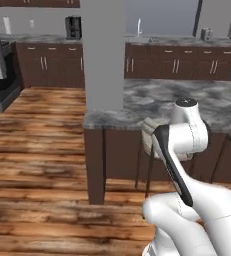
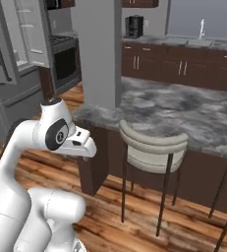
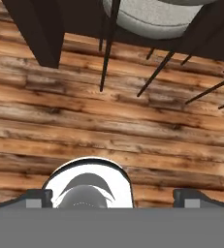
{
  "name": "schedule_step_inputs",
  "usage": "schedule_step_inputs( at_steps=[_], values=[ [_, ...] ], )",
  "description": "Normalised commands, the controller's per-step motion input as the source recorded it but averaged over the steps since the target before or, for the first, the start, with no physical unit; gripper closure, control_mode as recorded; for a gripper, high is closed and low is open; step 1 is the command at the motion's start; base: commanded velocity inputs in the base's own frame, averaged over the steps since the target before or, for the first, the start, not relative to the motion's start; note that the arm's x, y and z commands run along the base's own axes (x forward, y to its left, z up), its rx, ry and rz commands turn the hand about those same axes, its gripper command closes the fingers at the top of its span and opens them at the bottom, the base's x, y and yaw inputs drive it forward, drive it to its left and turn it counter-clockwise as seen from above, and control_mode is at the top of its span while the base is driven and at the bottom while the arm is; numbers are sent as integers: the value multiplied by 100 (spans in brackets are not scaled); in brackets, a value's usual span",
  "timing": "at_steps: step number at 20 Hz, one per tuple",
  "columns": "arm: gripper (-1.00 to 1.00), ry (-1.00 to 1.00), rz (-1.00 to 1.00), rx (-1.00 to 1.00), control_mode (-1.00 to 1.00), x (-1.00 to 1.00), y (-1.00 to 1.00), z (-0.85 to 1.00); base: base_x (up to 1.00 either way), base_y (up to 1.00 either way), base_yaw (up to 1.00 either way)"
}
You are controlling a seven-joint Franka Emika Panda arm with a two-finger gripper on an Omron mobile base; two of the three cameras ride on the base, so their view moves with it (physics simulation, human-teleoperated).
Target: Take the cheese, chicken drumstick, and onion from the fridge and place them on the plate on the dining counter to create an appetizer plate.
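Note:
The fridge stands at the far left with a door swung open, pale inner shelves showing above its grey lower front. The dining counter is the grey marbled top to the right of the grey pillar, and it also appears in the left base view. My arm is folded low in front of the counter. My gripper points down at the wooden floor; its fingertips stand wide apart with nothing between them, so it is open. The cheese, chicken drumstick, onion and plate are out of view.
A grey pillar rises at the counter's near corner. A beige padded stool on thin dark legs stands against the counter, right of my hand. Dark brown cabinets with a sink counter line the far wall. Wooden floor lies open to the left.

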Motion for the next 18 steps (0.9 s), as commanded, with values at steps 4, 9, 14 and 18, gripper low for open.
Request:
schedule_step_inputs(
  at_steps=[4,9,14,18],
  values=[
    [-100,0,0,0,100,0,0,0,0,100,27],
    [-100,0,0,0,100,0,0,0,0,100,25],
    [-100,0,0,0,100,0,0,0,0,100,23],
    [-100,0,0,0,100,0,0,0,5,98,19]
  ],
)
